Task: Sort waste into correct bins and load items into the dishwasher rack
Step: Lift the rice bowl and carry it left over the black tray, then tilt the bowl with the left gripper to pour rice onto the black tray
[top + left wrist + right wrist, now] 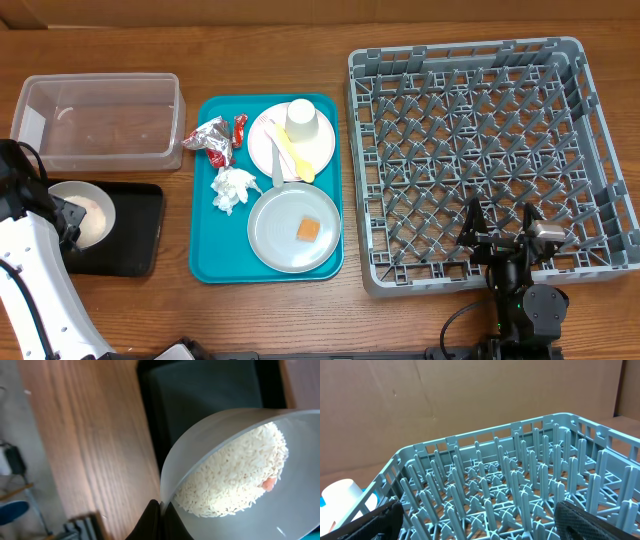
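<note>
One bowl of rice in left gripper, seemingly over black tray.

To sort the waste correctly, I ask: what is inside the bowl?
In the bowl lies white rice with one small orange piece at its edge. Anything beneath the rice is covered.

This looks to me like a robotics test bench rather than a real kitchen. My wood-grain table is backed by a plain cardboard wall, with a dishwasher rack and a teal tray of staged dishes before me.
</note>
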`<action>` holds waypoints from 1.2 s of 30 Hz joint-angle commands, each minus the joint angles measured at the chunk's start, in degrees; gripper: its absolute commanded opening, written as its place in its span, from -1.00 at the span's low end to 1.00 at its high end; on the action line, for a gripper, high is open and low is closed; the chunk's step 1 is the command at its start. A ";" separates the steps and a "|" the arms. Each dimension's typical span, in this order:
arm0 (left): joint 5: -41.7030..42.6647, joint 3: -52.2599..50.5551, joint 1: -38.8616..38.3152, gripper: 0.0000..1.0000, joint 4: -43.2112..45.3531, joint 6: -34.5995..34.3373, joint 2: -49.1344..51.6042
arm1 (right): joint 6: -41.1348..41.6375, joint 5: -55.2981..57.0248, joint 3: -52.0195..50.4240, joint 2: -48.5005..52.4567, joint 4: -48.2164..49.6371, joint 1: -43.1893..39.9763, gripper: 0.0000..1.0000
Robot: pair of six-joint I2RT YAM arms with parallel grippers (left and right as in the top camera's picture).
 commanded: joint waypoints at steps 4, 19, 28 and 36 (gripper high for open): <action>-11.30 0.13 0.31 -0.91 0.13 1.33 0.20 | -0.39 -0.33 -0.61 -0.61 0.42 -0.28 1.00; -20.52 -7.58 0.31 -0.92 9.38 3.08 0.52 | -0.42 -0.33 -0.61 -0.61 0.42 -0.28 1.00; -21.73 -8.92 0.31 -0.92 14.95 8.02 1.66 | -0.42 -0.33 -0.61 -0.61 0.42 -0.28 1.00; -26.36 -8.94 0.28 -0.92 18.14 10.19 6.47 | -0.42 -0.33 -0.61 -0.61 0.42 -0.28 1.00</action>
